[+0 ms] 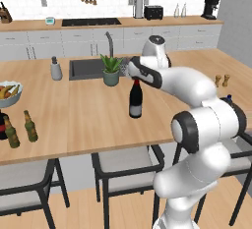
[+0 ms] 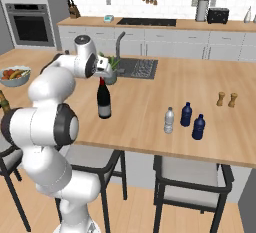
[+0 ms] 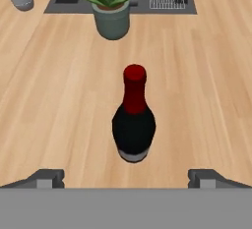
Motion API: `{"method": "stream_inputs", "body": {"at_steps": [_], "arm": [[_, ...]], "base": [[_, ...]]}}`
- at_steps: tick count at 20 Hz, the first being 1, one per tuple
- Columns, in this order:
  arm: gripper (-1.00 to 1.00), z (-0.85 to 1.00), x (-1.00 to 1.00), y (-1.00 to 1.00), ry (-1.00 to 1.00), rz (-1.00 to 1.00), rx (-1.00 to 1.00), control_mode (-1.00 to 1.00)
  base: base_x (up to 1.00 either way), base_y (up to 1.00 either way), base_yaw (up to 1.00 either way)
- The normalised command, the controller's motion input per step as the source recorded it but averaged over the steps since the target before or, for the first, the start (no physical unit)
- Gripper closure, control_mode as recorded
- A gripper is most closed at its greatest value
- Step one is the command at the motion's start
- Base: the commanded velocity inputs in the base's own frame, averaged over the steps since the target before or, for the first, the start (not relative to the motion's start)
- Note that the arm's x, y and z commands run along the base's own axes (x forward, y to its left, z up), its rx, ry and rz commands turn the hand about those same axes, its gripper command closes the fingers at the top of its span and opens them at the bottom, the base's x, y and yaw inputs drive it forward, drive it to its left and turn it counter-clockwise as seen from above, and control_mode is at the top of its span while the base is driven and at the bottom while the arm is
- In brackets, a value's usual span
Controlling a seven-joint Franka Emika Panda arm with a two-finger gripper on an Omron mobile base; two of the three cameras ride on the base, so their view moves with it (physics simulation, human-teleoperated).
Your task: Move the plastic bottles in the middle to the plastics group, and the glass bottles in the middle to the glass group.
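Observation:
The tall near-black wine bottle with a red neck stands upright in the middle of the island counter. My gripper hangs just above its top. In the hand view the fingertips are spread wide and open, with the wine bottle below and between them, untouched. The clear water bottle stands beside two dark blue bottles on the right. Two olive-brown beer bottles and a dark bottle stand at the left front edge.
A potted plant and the sink lie just beyond the wine bottle. A grey dispenser and a fruit bowl are to the left, two wooden shakers to the right. Stools stand under the counter's front edge.

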Motion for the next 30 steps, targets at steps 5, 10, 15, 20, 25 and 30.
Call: {"method": "stream_inputs", "body": {"at_steps": [5, 10, 15, 20, 25, 30], "arm": [[-1.00, -0.14, 0.33, -0.02, 0.00, 0.00, -0.05, -1.00], [-1.00, -0.07, 0.32, -0.02, 0.00, 0.00, 0.00, -1.00], [-1.00, -0.06, 0.32, -0.04, 0.00, 0.00, 0.00, -1.00], [-1.00, -0.12, 0.28, -0.01, 0.00, 0.00, 0.00, -1.00], [-1.00, -0.14, 0.22, 0.00, 0.00, 0.00, 0.00, -1.00], [-1.00, -0.12, 0.11, 0.00, 0.00, 0.00, 0.00, -1.00]], "base": [[0.00, 0.00, 0.00], [0.00, 0.00, 0.00], [0.00, 0.00, 0.00], [0.00, 0.00, 0.00], [0.00, 0.00, 0.00], [0.00, 0.00, 0.00]]}}
